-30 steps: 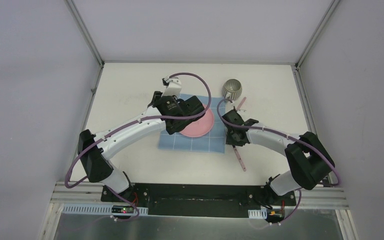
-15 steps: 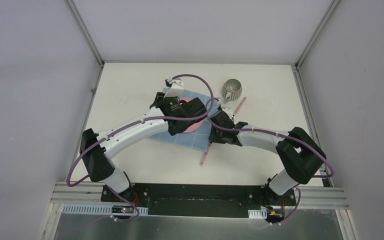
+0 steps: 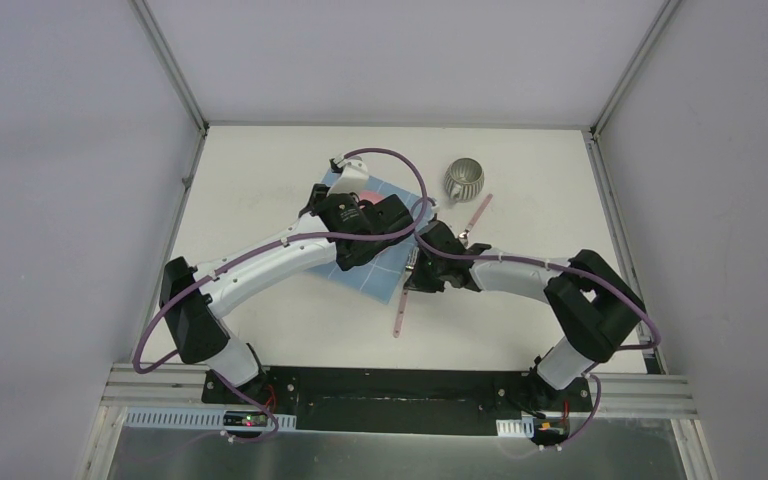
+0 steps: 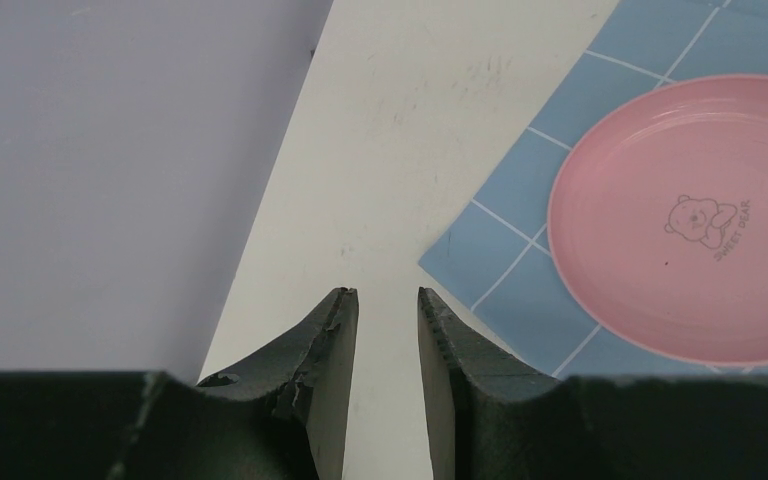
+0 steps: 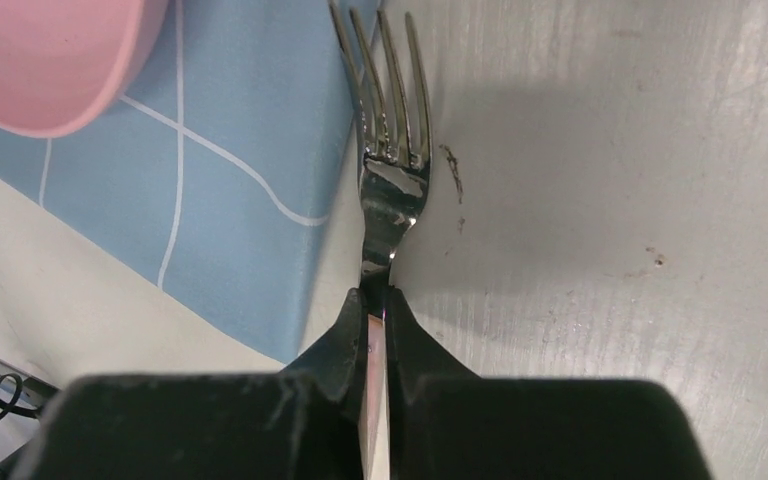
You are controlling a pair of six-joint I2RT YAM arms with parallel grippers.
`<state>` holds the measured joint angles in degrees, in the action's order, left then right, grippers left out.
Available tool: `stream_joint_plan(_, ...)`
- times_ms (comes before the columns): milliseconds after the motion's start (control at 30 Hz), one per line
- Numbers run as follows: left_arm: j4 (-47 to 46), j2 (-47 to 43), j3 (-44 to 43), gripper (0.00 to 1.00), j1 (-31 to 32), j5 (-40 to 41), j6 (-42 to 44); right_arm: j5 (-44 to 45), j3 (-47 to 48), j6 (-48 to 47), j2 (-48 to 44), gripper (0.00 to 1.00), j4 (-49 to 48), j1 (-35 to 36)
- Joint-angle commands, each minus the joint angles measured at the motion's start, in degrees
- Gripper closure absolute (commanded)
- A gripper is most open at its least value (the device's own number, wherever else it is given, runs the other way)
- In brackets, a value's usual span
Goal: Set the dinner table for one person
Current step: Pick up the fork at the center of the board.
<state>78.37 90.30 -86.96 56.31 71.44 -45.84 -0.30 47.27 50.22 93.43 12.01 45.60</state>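
Observation:
The off-white dinner table (image 3: 260,180) carries a light-blue grid cloth (image 3: 380,277), lying askew. A pink plate (image 4: 690,220) sits on the cloth; in the top view the plate (image 3: 369,201) is mostly hidden under my left arm. My left gripper (image 4: 388,295) is open and empty, hovering over bare table just left of the cloth's corner (image 3: 338,178). My right gripper (image 5: 378,295) is shut on a fork (image 5: 390,150) by its pink handle (image 3: 400,318). The tines lie along the cloth's right edge (image 5: 230,200), beside the plate (image 5: 40,60).
A ribbed silver cup (image 3: 465,178) stands at the back, right of the cloth. A second pink-handled utensil (image 3: 479,211) lies just below it. Aluminium rails (image 3: 600,190) and grey walls bound the table.
My right gripper has swung left with the fork, from right of the cloth to its right edge. The fork handle now points near-left. The cloth and plate have turned and shifted toward the back left.

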Motion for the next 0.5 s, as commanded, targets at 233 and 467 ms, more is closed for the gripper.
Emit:
stream_joint_plan(233, -0.3, -1.6, -0.9, 0.69, 0.5, 1.1, -1.0, 7.3, 0.1, -2.5, -5.6, 1.0, 22.0, 1.1)
stream_joint_plan(467, -0.3, -1.9, -1.2, 0.69, 0.5, 1.6, -0.7, 9.6, 4.8, -4.3, -7.0, 1.0, 25.6, 1.1)
